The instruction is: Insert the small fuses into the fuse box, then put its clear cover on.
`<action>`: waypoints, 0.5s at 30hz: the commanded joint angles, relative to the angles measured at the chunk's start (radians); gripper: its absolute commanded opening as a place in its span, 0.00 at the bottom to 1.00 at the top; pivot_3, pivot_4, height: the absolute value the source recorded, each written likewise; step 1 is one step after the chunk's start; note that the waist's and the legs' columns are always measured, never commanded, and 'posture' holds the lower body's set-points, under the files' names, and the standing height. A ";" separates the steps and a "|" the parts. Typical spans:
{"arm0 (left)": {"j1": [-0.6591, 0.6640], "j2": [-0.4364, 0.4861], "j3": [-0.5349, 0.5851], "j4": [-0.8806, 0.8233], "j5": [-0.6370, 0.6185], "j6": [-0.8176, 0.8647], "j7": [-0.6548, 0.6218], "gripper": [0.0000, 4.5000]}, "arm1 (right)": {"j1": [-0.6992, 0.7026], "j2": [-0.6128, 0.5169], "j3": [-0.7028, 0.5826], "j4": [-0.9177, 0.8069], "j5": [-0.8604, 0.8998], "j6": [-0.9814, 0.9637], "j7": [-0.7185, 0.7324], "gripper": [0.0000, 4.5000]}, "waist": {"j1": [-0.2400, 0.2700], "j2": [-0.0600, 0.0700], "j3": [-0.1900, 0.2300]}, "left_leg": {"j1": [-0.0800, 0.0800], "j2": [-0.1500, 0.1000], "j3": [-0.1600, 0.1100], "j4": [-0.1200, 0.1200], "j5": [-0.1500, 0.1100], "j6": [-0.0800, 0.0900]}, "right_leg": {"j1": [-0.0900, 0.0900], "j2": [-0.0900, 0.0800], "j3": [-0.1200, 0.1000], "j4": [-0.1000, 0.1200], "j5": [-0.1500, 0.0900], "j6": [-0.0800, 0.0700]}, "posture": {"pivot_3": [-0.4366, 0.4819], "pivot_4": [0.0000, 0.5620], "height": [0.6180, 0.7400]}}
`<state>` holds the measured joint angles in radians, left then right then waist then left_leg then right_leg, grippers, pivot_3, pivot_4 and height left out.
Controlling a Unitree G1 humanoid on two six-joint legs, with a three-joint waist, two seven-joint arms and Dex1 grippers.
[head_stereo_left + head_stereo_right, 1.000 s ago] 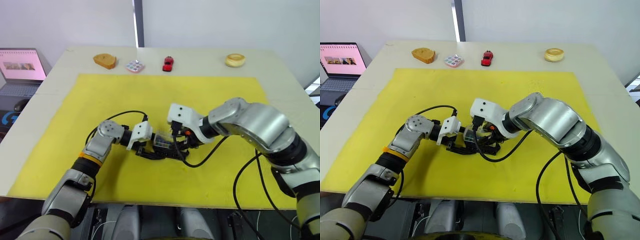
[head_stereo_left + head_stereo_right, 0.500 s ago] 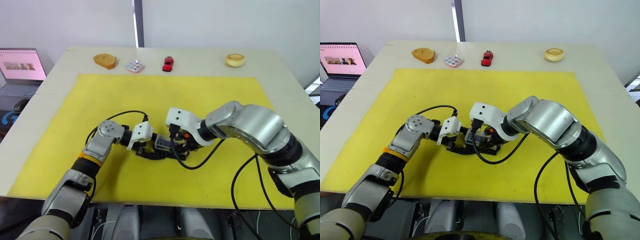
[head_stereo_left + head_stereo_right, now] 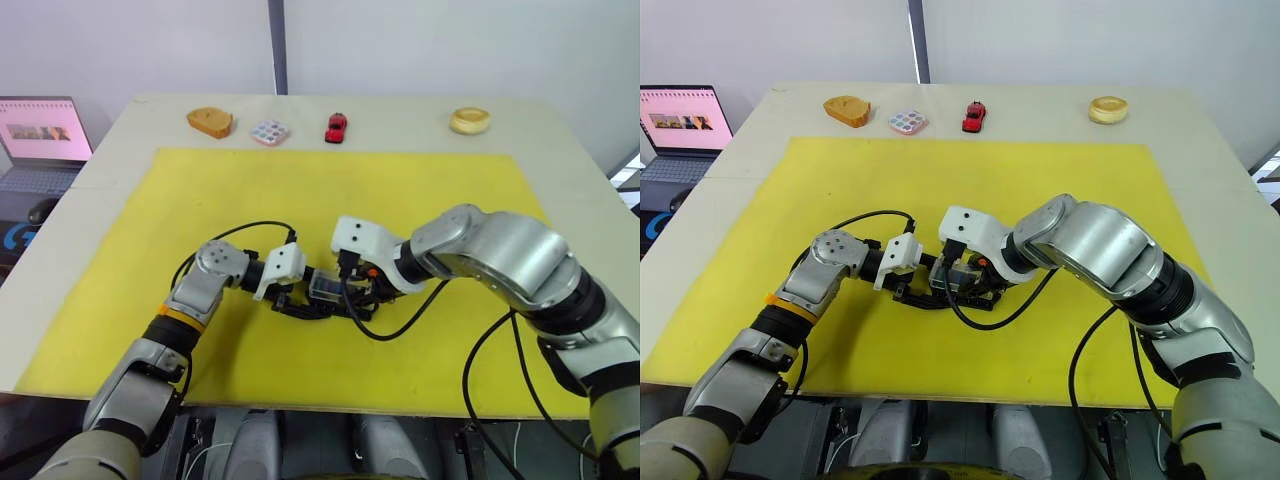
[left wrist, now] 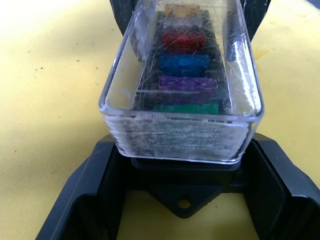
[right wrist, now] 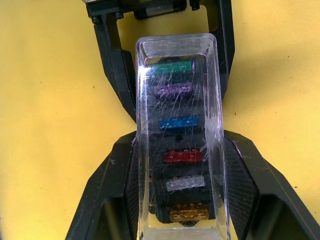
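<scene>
The fuse box (image 4: 182, 170) lies near the middle of the yellow mat (image 3: 420, 190), held between my two grippers. The clear cover (image 5: 180, 130) sits over it. Through the cover I see the small fuses in a row, from green (image 5: 172, 68) through purple, blue, red and grey to amber (image 5: 189, 214). My left gripper (image 4: 183, 150) is shut on the black base of the fuse box at one end. At the other end my right gripper (image 5: 178, 145) is shut on the clear cover, one finger on each long side. In the head views the covered box (image 3: 325, 288) shows between the two wrists.
Along the table's far edge stand a brown bread-like piece (image 3: 210, 121), a pastel-dotted white tile (image 3: 270, 132), a red toy car (image 3: 336, 127) and a pale ring (image 3: 469, 120). A laptop (image 3: 40, 135) sits beyond the left edge. Black cables loop beside both wrists.
My right gripper came down a little with the clear cover, then stayed still. The left arm has not moved.
</scene>
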<state>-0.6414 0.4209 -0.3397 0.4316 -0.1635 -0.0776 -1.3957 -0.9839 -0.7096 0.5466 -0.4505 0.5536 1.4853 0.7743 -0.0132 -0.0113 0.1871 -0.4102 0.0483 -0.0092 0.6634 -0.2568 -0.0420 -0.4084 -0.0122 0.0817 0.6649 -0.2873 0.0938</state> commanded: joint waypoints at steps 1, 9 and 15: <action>0.010 -0.009 -0.024 0.005 0.038 0.004 0.006 0.57 | 0.008 -0.021 0.024 -0.028 0.004 -0.009 0.006 0.37 | 0.000 0.000 0.000 | 0.000 0.000 0.000 0.000 0.000 0.000 | 0.000 0.000 0.000 0.000 0.000 0.000 | 0.48 0.27 1.00; 0.014 -0.009 -0.023 0.002 0.038 0.005 0.008 0.57 | 0.009 -0.040 0.037 -0.042 0.005 -0.031 0.012 0.37 | 0.001 0.000 0.000 | 0.000 0.000 0.000 0.000 0.000 0.000 | 0.000 0.000 0.000 0.000 0.000 0.000 | 0.48 0.27 1.00; 0.016 -0.009 -0.024 0.001 0.038 0.002 0.006 0.57 | 0.004 -0.041 0.033 -0.035 -0.002 -0.048 0.012 0.37 | 0.001 0.000 0.000 | 0.000 0.000 0.000 0.000 0.000 0.000 | 0.000 0.000 0.000 0.000 0.000 0.000 | 0.48 0.27 1.00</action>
<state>-0.6408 0.4201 -0.3393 0.4299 -0.1626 -0.0773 -1.3945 -0.9806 -0.7402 0.5737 -0.4692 0.5519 1.4401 0.7761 -0.0125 -0.0113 0.1871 -0.4102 0.0483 -0.0092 0.6634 -0.2568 -0.0419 -0.4084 -0.0124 0.0816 0.6645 -0.2875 0.0934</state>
